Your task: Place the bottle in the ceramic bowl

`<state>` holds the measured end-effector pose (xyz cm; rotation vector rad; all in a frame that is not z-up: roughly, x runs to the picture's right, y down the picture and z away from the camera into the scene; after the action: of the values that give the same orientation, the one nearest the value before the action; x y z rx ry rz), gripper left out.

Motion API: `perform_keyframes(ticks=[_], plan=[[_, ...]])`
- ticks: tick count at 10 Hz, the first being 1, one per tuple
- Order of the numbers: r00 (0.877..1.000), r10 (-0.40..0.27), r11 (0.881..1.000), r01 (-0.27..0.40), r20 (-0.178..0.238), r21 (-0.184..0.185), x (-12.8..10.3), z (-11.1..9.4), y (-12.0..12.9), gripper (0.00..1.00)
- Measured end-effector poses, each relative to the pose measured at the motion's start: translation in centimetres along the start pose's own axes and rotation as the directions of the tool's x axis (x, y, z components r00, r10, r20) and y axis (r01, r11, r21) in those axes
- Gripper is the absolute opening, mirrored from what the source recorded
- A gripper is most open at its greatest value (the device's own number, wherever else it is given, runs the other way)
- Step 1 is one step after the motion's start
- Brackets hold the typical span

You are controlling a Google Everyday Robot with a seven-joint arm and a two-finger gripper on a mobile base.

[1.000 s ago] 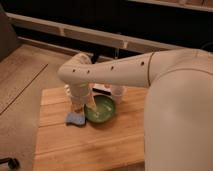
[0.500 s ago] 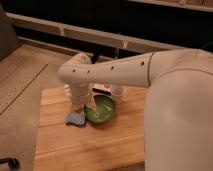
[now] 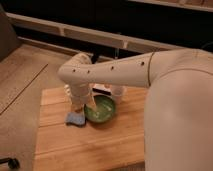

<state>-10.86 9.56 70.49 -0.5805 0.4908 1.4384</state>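
Lighting, as I see it from my station:
- Warm, even indoor light on the wooden table (image 3: 100,145).
- Background (image 3: 75,12) dark.
- Arm (image 3: 115,72) bright along the top, shaded beneath.
- Faint sheen inside the ceramic bowl (image 3: 104,111).
- The gripper (image 3: 81,107), near the bowl's left rim, sits in the arm's shade.

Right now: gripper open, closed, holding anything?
Gripper: part open. It is well above the table, near the left rim of the ceramic bowl, beside the blue sponge.

You will find no readable text, label, brand or number anywhere. The jaws hang well above the table, near the left rim of the bowl (image 3: 106,114).
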Motion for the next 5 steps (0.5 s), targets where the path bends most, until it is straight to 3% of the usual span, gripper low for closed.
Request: perform_keyframes(ticks=[2,3,4,5], plan=[[0.99,-0.058,0.996,0.065,0.13,-0.054,-3.5,-2.1,0.6,0.65],[0.97,-0.108,0.989,0.127,0.216,-0.078,-5.6,-3.9,1.2,0.65],[0.929,-0.181,0.972,0.219,0.322,-0.083,-8.4,-6.7,2.0,0.65],[0.892,-0.23,0.958,0.278,0.389,-0.071,-10.2,-8.6,2.4,0.65]])
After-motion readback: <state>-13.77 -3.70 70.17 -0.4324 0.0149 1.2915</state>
